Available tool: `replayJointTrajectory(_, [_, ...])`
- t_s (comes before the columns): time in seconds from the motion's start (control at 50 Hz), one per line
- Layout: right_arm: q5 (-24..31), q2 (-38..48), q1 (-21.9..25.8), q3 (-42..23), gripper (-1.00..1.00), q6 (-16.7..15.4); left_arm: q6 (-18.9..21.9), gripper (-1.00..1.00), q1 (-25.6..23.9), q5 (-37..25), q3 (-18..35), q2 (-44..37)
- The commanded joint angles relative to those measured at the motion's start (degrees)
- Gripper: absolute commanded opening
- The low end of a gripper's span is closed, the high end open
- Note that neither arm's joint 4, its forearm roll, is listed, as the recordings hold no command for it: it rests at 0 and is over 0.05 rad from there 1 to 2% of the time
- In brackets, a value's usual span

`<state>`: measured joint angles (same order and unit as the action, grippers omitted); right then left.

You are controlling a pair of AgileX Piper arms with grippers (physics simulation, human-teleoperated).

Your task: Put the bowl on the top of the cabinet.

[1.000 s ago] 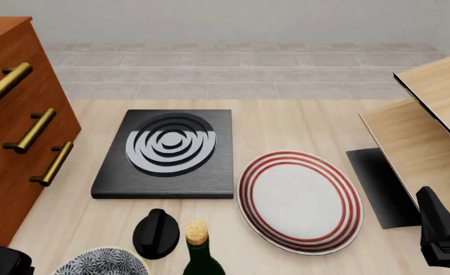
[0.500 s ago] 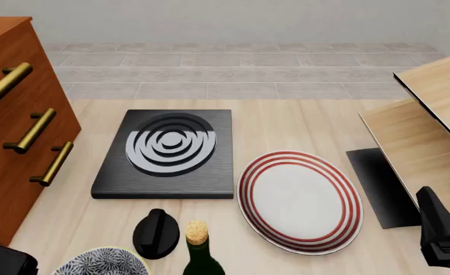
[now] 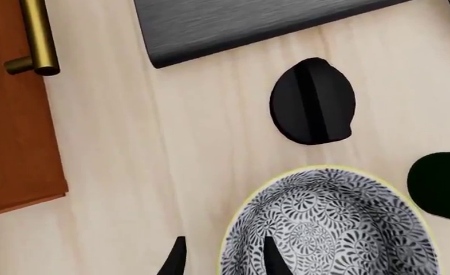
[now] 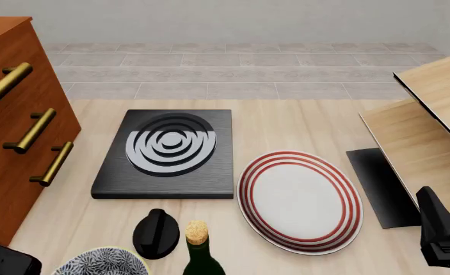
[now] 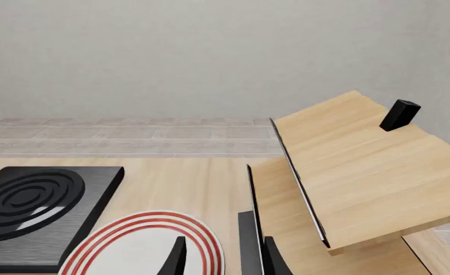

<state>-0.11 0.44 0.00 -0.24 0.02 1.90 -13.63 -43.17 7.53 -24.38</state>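
The bowl, blue-and-white patterned inside with a pale rim, sits at the near left edge of the table. My left gripper is open and straddles the bowl's rim, one finger inside and the other finger outside on the cabinet side. The reddish-brown cabinet with brass bar handles stands at the left; its lowest handle shows in the left wrist view. My right gripper is open and holds nothing, near the table's right front.
A black knob-like lid and a corked green bottle stand right beside the bowl. A black ringed slab lies mid-table, a red-ringed white plate to its right. A pale wooden board structure fills the right side.
The left arm has crept slightly toward the bowl at the bottom left of the front view. The right arm and the objects have not moved.
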Motion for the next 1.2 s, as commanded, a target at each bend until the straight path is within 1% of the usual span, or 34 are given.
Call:
replayJointTrajectory(0.02, [0.0,0.0,0.0,0.0,1.0,0.01,0.07,1.0,-0.52,0.48,-0.51,-0.2])
replayJointTrajectory(0.08, [0.0,0.0,0.0,0.0,1.0,0.0,0.49,1.0,-0.33,0.43,-0.44,0.31])
replayJointTrajectory(0.1, [0.0,0.0,0.0,0.0,1.0,0.0,0.7,1.0,-0.53,-0.49,0.23,1.74])
replayJointTrajectory(0.12, [0.0,-0.01,-0.01,0.0,1.0,0.0,1.7,-1.0,0.07,-1.32,1.43,3.18])
replayJointTrajectory(0.16, [0.0,0.0,0.0,0.0,1.0,0.0,1.98,-1.0,1.06,-0.99,2.47,2.92])
replayJointTrajectory(0.18, [0.0,0.0,-0.01,0.0,1.0,0.0,1.46,-1.0,1.9,-0.24,3.58,2.3])
replayJointTrajectory(0.24, [0.0,0.0,0.0,0.0,1.0,0.01,2.25,-1.0,2.07,-1.07,4.43,4.03])
replayJointTrajectory(0.28, [0.0,-0.01,-0.01,0.0,1.0,-0.01,1.58,-1.0,2.19,-0.59,4.64,2.99])
replayJointTrajectory(0.32, [0.0,0.01,0.01,0.0,1.0,0.0,2.23,-1.0,2.46,-0.93,5.44,3.96])
replayJointTrajectory(0.36, [0.0,0.01,0.0,0.0,1.0,-0.01,2.59,-1.0,1.61,-2.12,6.06,6.02])
replayJointTrajectory(0.38, [0.0,0.0,0.0,0.0,1.0,0.0,2.39,-1.0,2.2,-2.11,6.05,5.72])
replayJointTrajectory(0.42, [0.0,0.0,0.0,0.0,1.0,0.0,3.01,-1.0,2.4,-3.29,6.38,7.66])
replayJointTrajectory(0.44, [0.0,-0.01,0.01,0.0,1.0,0.0,2.25,-1.0,2.58,-3.2,6.37,7.44])
replayJointTrajectory(0.46, [0.0,0.0,0.0,0.0,1.0,0.0,2.56,-1.0,2.66,-3.36,6.68,7.83])
replayJointTrajectory(0.48, [0.0,0.01,0.0,0.0,1.0,0.0,3.03,-1.0,2.66,-3.95,7.44,8.88])
replayJointTrajectory(0.5, [0.0,0.0,0.0,0.0,1.0,0.01,2.57,-1.0,2.76,-3.97,7.85,8.55])
replayJointTrajectory(0.54, [0.0,0.0,0.0,0.0,1.0,0.01,3.05,-1.0,2.8,-4.53,10.28,9.15])
replayJointTrajectory(0.56, [0.0,0.01,0.0,0.0,1.0,-0.01,2.06,-1.0,3.74,-3.73,10.9,7.81])
replayJointTrajectory(0.58, [0.0,0.0,0.0,0.0,1.0,0.0,2.38,-1.0,3.62,-3.78,12.07,8.12])
replayJointTrajectory(0.6, [0.0,0.0,0.0,0.0,1.0,0.01,1.79,-1.0,4.39,-3.3,12.69,7.22])
replayJointTrajectory(0.68, [0.0,-0.01,-0.01,0.0,1.0,0.0,2.09,-1.0,3.67,-4.83,13.46,8.58])
replayJointTrajectory(0.72, [0.0,-0.01,0.01,0.0,1.0,0.01,1.42,-1.0,3.8,-4.75,14.65,7.91])
replayJointTrajectory(0.82, [0.0,0.0,0.0,0.0,1.0,0.01,1.55,-1.0,3.98,-4.81,15.31,8.02])
replayJointTrajectory(0.9, [0.0,-0.01,-0.01,0.0,1.0,0.0,1.33,-1.0,4.03,-5.0,17.46,7.53])
replayJointTrajectory(0.96, [0.0,0.0,0.01,0.0,1.0,0.0,1.04,-1.0,4.45,-4.67,19.02,6.84])
replayJointTrajectory(1.04, [0.0,0.0,0.0,0.0,1.0,0.0,1.13,-1.0,4.64,-4.74,19.5,7.07])
replayJointTrajectory(1.12, [0.0,0.0,0.0,0.0,1.0,0.0,0.43,-1.0,5.57,-3.77,22.2,5.64])
replayJointTrajectory(1.2, [0.0,-0.01,0.0,0.0,1.0,0.01,-0.01,-1.0,6.18,-3.46,23.54,5.18])
